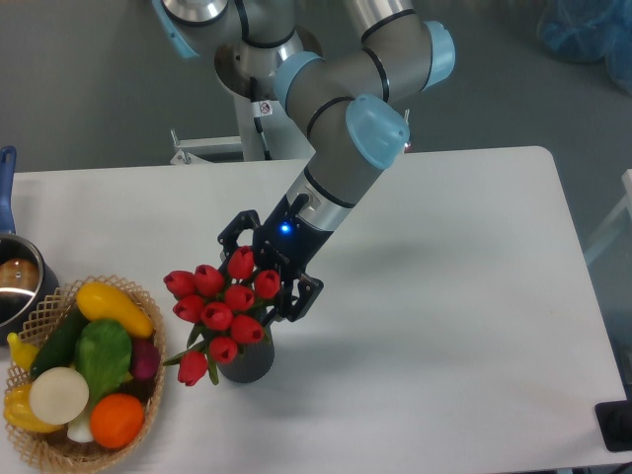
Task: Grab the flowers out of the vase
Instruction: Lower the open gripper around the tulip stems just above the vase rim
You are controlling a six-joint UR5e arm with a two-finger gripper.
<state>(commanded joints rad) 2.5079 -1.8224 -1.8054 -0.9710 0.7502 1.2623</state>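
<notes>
Flowers: the flowers point(219, 316), a bunch of red tulip buds with green leaves, stand in the vase point(247, 360); the bunch spreads wider than the vase mouth and leans away from the hand toward the basket side.
Vase: dark grey, ribbed, upright on the bench point(444, 296), directly below the hand and nearer the camera.
Hand: the hand point(263, 275) sits at the upper edge of the bunch, its dark fingers point(296, 296) spread apart, one prong behind the topmost bud and the other just beside the rightmost buds; whether any finger touches a bud cannot be told.
Arm pose: the grey arm point(341, 168) slopes down from the mount at the bench's far edge, wrist tilted so the hand points down and toward the camera; a blue light shows on the wrist.
Basket: a wicker basket point(138, 296) of vegetables and fruit lies well to the flowers' far side from the hand, near the bench's front corner; the lowest bud hangs close to its rim.
Pot: a metal pot point(18, 281) sits beyond the basket at the picture's edge.
Open room: bare white bench extends on the hand's other side, away from the basket, out to the rounded far corner.
</notes>
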